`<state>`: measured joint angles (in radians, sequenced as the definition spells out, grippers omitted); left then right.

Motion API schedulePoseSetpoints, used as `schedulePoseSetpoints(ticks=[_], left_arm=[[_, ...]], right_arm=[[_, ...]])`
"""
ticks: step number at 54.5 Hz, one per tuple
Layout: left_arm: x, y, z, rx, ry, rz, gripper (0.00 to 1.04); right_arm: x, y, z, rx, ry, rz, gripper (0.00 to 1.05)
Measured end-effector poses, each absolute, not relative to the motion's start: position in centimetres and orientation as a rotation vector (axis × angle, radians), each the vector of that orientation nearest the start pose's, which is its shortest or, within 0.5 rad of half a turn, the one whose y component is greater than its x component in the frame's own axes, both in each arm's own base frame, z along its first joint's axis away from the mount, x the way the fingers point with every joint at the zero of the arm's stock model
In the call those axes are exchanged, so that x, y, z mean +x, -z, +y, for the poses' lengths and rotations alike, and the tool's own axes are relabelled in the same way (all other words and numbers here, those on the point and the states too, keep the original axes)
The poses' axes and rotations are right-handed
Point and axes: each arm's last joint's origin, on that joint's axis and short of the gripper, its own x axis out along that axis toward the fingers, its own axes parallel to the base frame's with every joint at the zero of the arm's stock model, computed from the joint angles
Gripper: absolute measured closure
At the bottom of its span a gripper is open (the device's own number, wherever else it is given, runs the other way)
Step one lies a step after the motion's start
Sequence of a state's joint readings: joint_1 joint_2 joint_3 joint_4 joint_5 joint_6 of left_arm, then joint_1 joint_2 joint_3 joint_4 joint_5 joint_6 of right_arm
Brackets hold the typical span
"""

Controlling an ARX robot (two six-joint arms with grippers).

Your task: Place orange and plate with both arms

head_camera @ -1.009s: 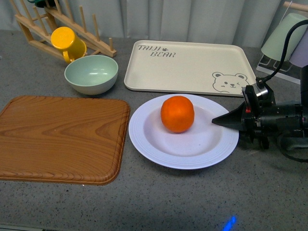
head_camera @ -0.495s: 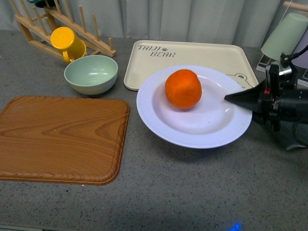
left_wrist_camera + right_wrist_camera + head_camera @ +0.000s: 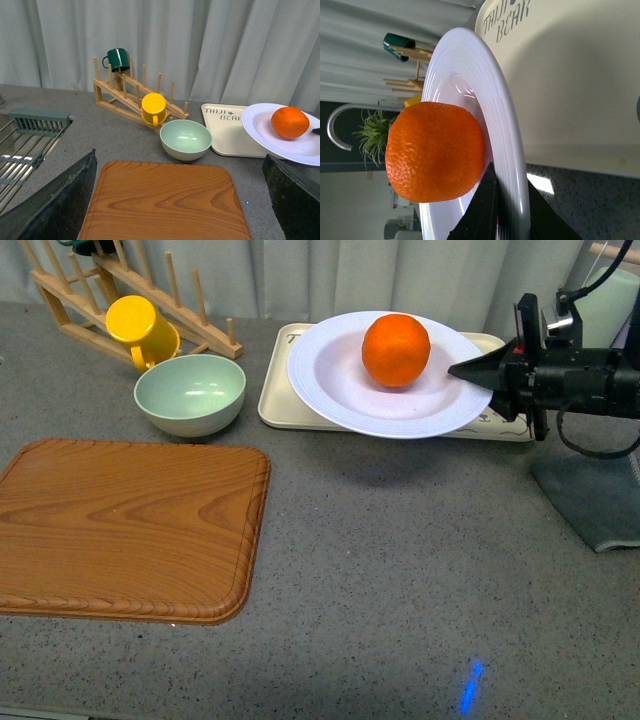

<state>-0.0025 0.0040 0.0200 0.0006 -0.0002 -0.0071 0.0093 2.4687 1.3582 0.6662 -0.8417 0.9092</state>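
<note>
Two arms are at work, though only the right one shows in the front view: its end effector (image 3: 464,371) is clamped on the right rim of the plate (image 3: 345,380), one black finger above the rim and one below. The plate is held up tilted over the beige tray (image 3: 274,405), and the orange (image 3: 396,350) sits in its well, right of centre. The left end effector (image 3: 180,165) appears only in its own wrist view, fingers (image 3: 57,202) spread wide with nothing between them. On the worktop (image 3: 400,580) left of the plate stand a mint bowl (image 3: 190,393) and, behind it, a yellow mug (image 3: 140,328) on a wooden rack (image 3: 70,288). A wooden board (image 3: 130,530) lies nearer. The plate covers most of the tray, hiding its print in the front view. The plate's far edge is cut off in the left wrist view.
</note>
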Motion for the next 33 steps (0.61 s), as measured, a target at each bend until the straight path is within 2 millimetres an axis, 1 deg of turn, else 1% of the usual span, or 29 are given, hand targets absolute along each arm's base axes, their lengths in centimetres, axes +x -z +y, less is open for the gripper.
schedulePoseSetpoints(ticks=[5, 9, 15, 22, 25, 29, 30, 33], left_arm=[[9.7, -17.0, 0.0, -0.007, 0.002, -0.017, 0.06], [9.7, -17.0, 0.0, -0.007, 0.002, -0.017, 0.06], [9.7, -17.0, 0.0, -0.007, 0.002, -0.017, 0.06], [9.7, -17.0, 0.0, -0.007, 0.002, -0.017, 0.06], [9.7, -17.0, 0.0, -0.007, 0.002, -0.017, 0.06], [9.7, -17.0, 0.0, -0.007, 0.002, -0.017, 0.06], [9.7, -17.0, 0.0, -0.007, 0.002, -0.017, 0.06], [9.7, -17.0, 0.0, -0.007, 0.002, -0.017, 0.06]], right_arm=[[48.2, -3.2, 3.1, 1.037, -0.580, 0.793, 1.02], [49.8, -2.8, 3.8, 1.037, -0.571, 0.802, 1.02], [51.6, -2.2, 4.6, 1.030, -0.565, 0.816, 1.02], [54.6, -1.4, 6.1, 1.020, -0.546, 0.832, 1.02], [55.5, -1.2, 6.5, 1.013, -0.528, 0.842, 1.02], [56.1, -0.7, 6.8, 0.998, -0.507, 0.855, 1.02], [56.2, -0.6, 6.8, 0.995, -0.506, 0.857, 1.00], [56.3, -0.6, 6.8, 0.989, -0.507, 0.859, 0.89]])
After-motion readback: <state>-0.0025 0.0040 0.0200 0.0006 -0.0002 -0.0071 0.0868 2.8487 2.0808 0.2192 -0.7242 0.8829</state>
